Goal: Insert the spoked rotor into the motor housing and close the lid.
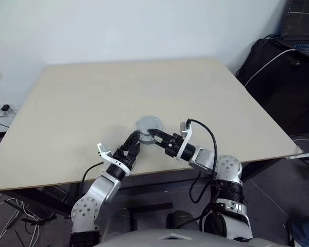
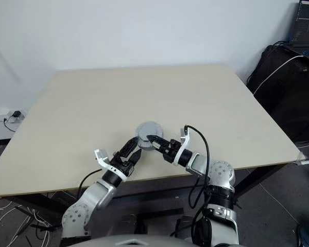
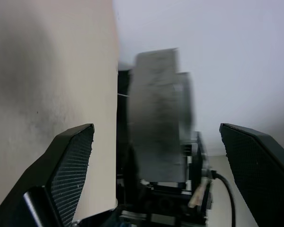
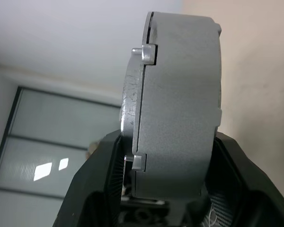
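A squat grey round body, the motor housing (image 1: 148, 125), is held level just above the beige table (image 1: 92, 103), near its front edge. My right gripper (image 1: 152, 135) is shut on it across its thickness. In the right wrist view the housing (image 4: 180, 94) stands between the black fingers (image 4: 99, 161), with the thin silver lid (image 4: 131, 106) seated flush against one face. The spoked rotor is hidden. My left gripper (image 1: 134, 143) is open right beside the housing. The housing's rim (image 3: 156, 118) shows between its spread fingers (image 3: 73, 151), not touching them.
The table's front edge (image 1: 51, 180) runs just under both wrists. A black bag (image 1: 283, 77) and a laptop (image 1: 304, 31) stand off the table's right side. Cables and a wall socket (image 1: 2, 110) lie to the left.
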